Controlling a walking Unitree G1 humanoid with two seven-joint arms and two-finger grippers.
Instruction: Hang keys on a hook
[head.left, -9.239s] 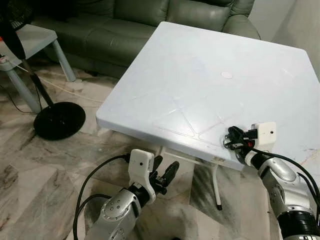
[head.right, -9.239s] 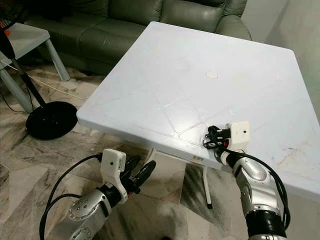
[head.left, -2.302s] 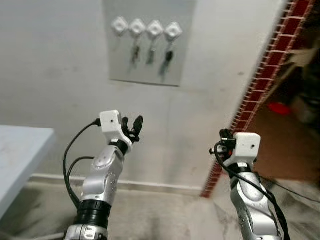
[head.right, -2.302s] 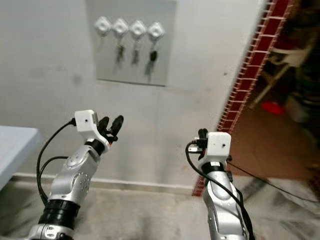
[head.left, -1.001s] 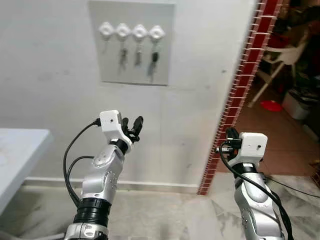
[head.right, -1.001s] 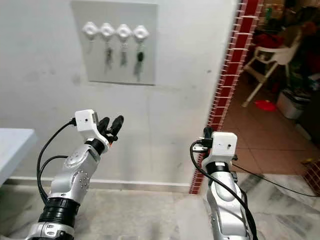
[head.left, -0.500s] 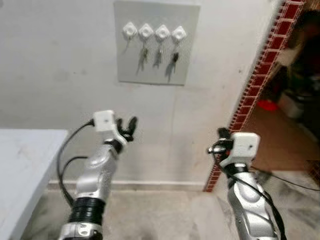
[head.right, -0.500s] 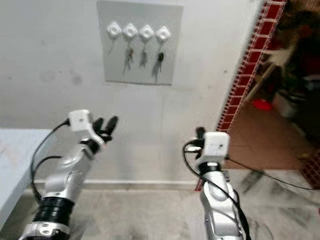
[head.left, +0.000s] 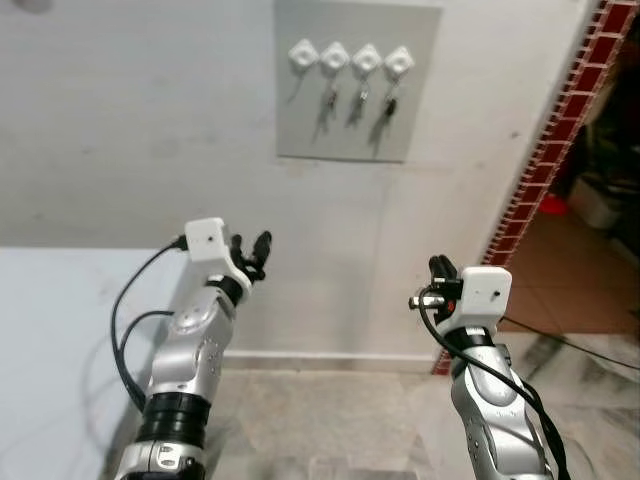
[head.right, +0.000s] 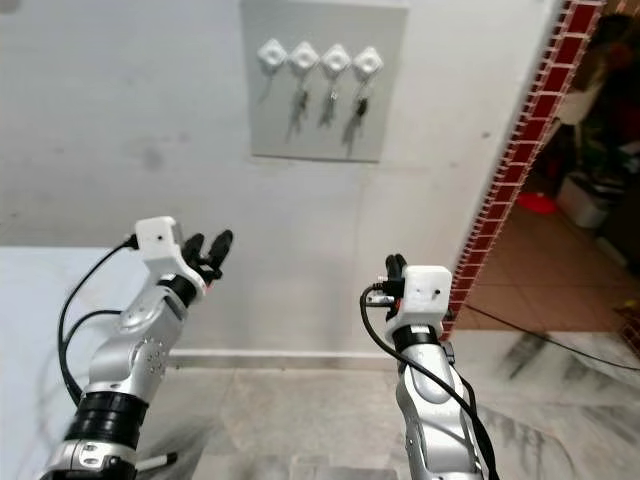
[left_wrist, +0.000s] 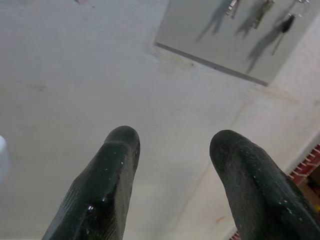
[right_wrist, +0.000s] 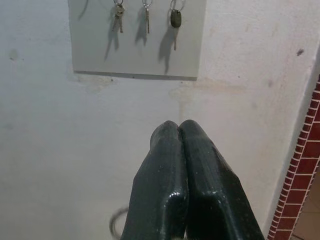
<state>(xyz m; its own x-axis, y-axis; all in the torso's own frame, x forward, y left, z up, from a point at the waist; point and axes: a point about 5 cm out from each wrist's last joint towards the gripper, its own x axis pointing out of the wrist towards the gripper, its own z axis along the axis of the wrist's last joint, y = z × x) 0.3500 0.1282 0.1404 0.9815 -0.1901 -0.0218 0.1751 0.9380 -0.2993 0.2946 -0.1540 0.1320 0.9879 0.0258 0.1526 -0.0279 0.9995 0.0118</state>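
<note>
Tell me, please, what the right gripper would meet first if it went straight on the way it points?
Probably the bare wall, just under the grey panel with the hooks, going by the right wrist view. The right gripper points below the hanging keys; depth is unclear.

Grey boards on the wall: one board (head.left: 358, 80) is seen.
White hooks: four hooks (head.left: 350, 56) are counted, in a row.
Hooks with keys: three sets of keys (head.left: 357, 103) are seen hanging; the hook at the robot's far left is bare.
Robot arms: two are seen, each with one tool, the left tool (head.left: 250, 254) and the right tool (head.left: 440, 283).
Tables: one table (head.left: 50, 340) is seen.
Brick posts: one brick post (head.left: 545, 150) is seen.
</note>
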